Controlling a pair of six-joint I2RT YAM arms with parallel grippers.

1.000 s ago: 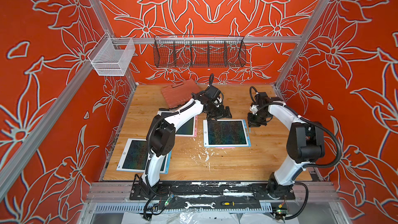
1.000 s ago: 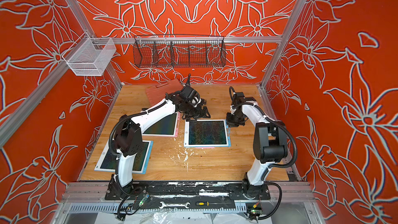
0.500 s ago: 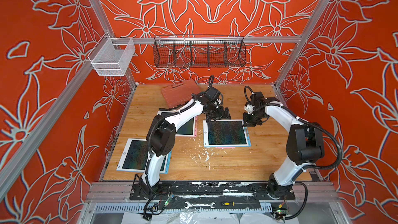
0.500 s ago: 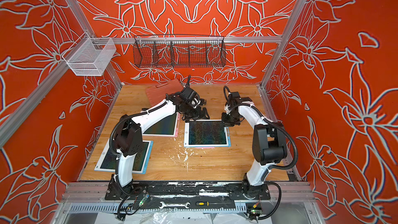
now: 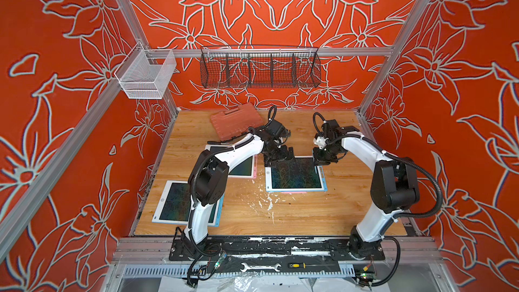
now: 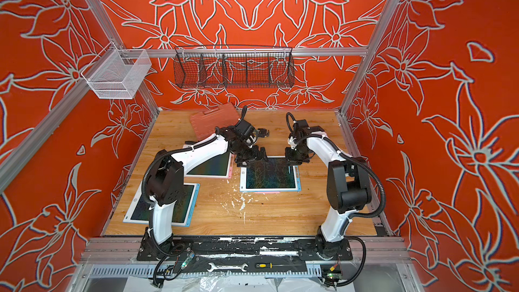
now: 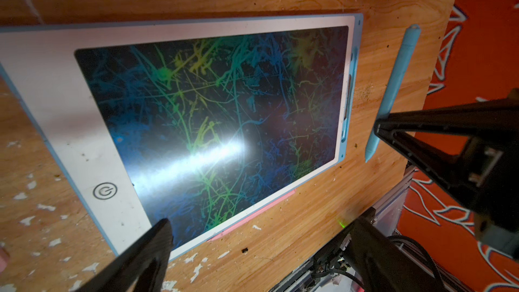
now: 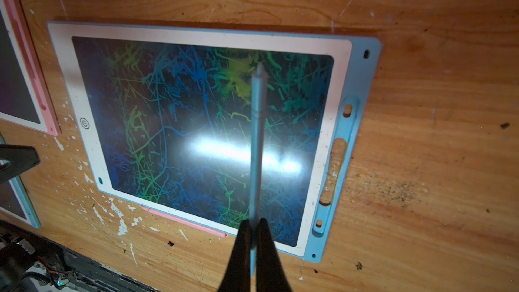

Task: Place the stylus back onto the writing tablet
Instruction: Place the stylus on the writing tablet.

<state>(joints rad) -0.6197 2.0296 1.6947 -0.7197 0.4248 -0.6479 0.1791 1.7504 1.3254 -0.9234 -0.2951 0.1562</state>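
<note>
My right gripper (image 8: 252, 224) is squeezed tight on the blue stylus (image 8: 257, 136), near the far right corner of the blue writing tablet (image 8: 362, 80). My left gripper (image 5: 280, 158) is wide open and holds nothing, by the tablet's far left corner.

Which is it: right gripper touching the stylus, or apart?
Touching. Right wrist view shows the right gripper shut on the stylus near its end.
</note>
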